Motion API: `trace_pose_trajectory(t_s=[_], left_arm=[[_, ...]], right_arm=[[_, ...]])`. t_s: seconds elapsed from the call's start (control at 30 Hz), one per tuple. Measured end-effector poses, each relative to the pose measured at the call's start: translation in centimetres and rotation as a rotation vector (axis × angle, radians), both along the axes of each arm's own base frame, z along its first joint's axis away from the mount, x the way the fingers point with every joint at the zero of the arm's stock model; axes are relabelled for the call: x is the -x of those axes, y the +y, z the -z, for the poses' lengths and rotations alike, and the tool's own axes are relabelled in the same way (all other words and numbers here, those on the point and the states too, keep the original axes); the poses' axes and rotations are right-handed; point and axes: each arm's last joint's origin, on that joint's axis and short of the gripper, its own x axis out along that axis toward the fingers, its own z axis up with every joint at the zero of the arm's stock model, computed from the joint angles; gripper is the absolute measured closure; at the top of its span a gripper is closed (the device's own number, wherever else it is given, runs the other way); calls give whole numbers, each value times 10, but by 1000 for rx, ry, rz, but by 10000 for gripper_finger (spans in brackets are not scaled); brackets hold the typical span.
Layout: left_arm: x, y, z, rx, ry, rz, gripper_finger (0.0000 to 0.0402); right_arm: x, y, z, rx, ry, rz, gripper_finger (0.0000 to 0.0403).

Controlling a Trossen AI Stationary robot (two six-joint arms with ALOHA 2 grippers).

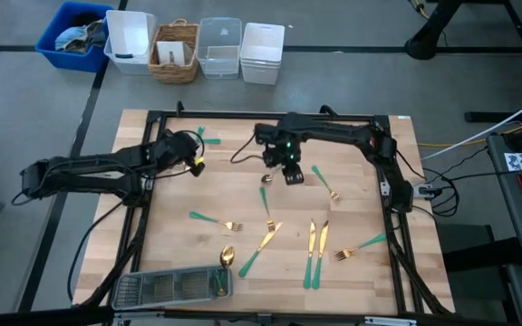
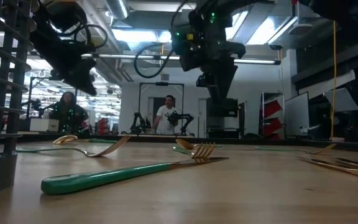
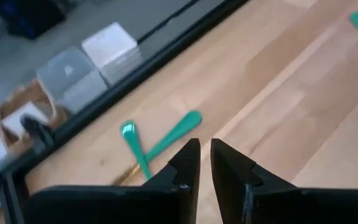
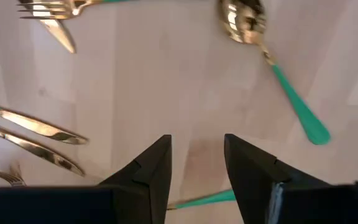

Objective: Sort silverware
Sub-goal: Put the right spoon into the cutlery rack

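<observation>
The silverware (image 1: pixel 270 231) lies scattered over the wooden table (image 1: pixel 361 208), mostly from the centre out toward 5 o'clock in the high view. Two knives (image 1: pixel 315 254) lie side by side at about 5 o'clock, with a fork (image 1: pixel 361 246) just beyond them near the right frame rail. A fork (image 1: pixel 214 221) sits at 7 o'clock of centre, a spoon (image 1: pixel 227 257) below it close to the grey mesh tray (image 1: pixel 170 287) on the near edge at 7 o'clock. Another fork (image 1: pixel 325 183) lies at 3 o'clock of centre, and a crossed pair of teal handles (image 1: pixel 208 138) rests at 11 o'clock against the far rail.

The right gripper (image 1: pixel 290 170) hangs above the table at about 12 o'clock of centre; in its wrist view its fingers (image 4: pixel 151 171) stand moderately apart, holding nothing, above a teal handle, with a spoon (image 4: pixel 272 65) and knives (image 4: pixel 33 137) off to either side. The left gripper (image 1: pixel 191 156) is at 10 o'clock, near the crossed handles (image 3: pixel 157 140); its fingers (image 3: pixel 188 165) are nearly together with a narrow gap, empty.

Bare wood lies between the two grippers and along the left side of the table from 8 to 10 o'clock. Bins (image 1: pixel 198 45) line the floor beyond the far edge.
</observation>
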Motion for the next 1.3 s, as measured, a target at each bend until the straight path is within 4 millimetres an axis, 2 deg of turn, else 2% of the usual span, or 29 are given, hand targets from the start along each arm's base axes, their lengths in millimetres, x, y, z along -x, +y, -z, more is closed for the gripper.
trace_pose_trajectory(t_s=[0.2,0.37,0.5,0.6,0.73,0.9,1.0,1.13,1.3], left_arm=[[6,11,2,42,-19,-79,370],[8,20,4,45,7,-108,370],[7,25,3,30,-10,-117,370],[5,27,6,107,-65,-116,370],[-1,29,18,260,-71,-62,370],[-12,35,31,294,-25,-41,370],[-20,38,36,309,-35,0,370],[-26,41,39,298,-43,53,370],[-28,42,38,264,-29,88,370]], right_arm=[[12,-29,7,-10,22,54,253],[28,-46,28,-99,81,118,253],[40,-51,47,-174,130,159,253],[45,-50,57,-189,165,164,253],[45,-49,60,-174,158,160,253],[43,-50,46,-134,62,167,253],[36,-46,36,-112,-38,158,253],[19,-36,34,-82,-150,165,253],[-3,-7,40,-57,-218,102,253]])
